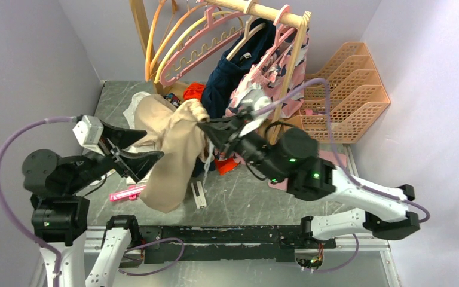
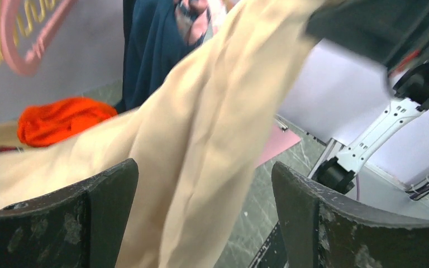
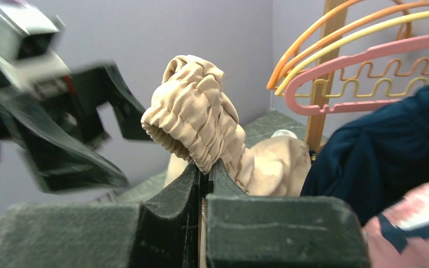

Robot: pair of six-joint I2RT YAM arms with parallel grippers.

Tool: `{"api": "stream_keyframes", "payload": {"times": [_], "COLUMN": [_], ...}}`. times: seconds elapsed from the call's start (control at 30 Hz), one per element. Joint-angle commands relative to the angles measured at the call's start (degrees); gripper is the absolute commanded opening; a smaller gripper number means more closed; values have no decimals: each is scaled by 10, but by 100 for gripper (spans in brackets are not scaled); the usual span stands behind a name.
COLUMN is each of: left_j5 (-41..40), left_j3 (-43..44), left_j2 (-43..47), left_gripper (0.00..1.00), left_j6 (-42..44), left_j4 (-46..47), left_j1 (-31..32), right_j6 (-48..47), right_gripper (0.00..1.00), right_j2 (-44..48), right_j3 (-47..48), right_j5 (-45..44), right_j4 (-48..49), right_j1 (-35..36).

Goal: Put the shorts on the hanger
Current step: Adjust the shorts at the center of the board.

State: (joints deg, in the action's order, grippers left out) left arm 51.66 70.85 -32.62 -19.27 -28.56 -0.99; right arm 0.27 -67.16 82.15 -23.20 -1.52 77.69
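Observation:
The tan shorts (image 1: 173, 152) hang in mid-air over the table, bunched at the gathered waistband (image 3: 192, 109). My right gripper (image 1: 206, 124) is shut on that waistband; in its wrist view the right gripper (image 3: 205, 167) pinches the cloth between closed tips. My left gripper (image 1: 153, 144) stands open at the shorts' left side. In the left wrist view the shorts (image 2: 201, 128) drape across the wide gap of the left gripper (image 2: 204, 170), not pinched. The pink hanger (image 1: 198, 48) hangs on the rack behind, also seen as the pink hanger (image 3: 363, 61).
A wooden rack (image 1: 272, 13) at the back carries orange and yellow hangers (image 1: 155, 36), a navy garment (image 1: 230, 75) and a patterned garment (image 1: 272, 75). An orange cloth (image 2: 58, 120) lies on the table. An orange wire organizer (image 1: 343, 89) stands at the right. A pink object (image 1: 125, 193) lies near my left arm.

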Motion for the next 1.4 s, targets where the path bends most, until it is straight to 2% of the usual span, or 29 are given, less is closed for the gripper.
{"api": "stream_keyframes", "payload": {"times": [0.0,0.2,0.3,0.4,0.53,0.63,0.77,0.9,0.93,1.0,1.03,1.1,1.23,1.37], "left_j5": [-18,52,56,35,-51,-155,-254,-319,-332,-352,-357,-357,-342,-337], "left_j3": [-90,-204,-219,-209,-168,-140,-141,-160,-166,-181,-194,-215,-256,-276], "left_j2": [21,42,41,36,33,32,38,46,45,46,47,48,44,29], "left_gripper": [93,99,99,98,95,94,93,93,93,92,92,92,92,92], "left_j6": [16,-11,-12,-12,7,16,3,-11,-12,-36,-42,-50,-61,-58], "left_j4": [-15,49,71,68,36,0,-22,-30,-30,-26,-21,-6,32,46], "left_j1": [5,5,5,5,5,4,4,4,4,4,5,5,5,5], "right_j6": [83,108,94,57,-25,-73,-79,-32,-14,18,35,74,141,216], "right_gripper": [0,0,0,0,0,0,0,0,2,17,29,61,74,80], "right_j2": [65,111,121,117,91,68,72,100,106,113,115,116,132,176], "right_j3": [-9,-22,-37,-52,-58,-73,-145,-229,-242,-282,-296,-326,-360,-369], "right_j5": [-53,-69,-56,-3,114,213,236,232,232,229,227,217,202,136], "right_j4": [-37,-74,-71,-71,-84,-133,-174,-180,-177,-175,-174,-175,-177,-186], "right_j1": [3,3,2,2,3,3,3,3,3,3,3,3,3,2]}}
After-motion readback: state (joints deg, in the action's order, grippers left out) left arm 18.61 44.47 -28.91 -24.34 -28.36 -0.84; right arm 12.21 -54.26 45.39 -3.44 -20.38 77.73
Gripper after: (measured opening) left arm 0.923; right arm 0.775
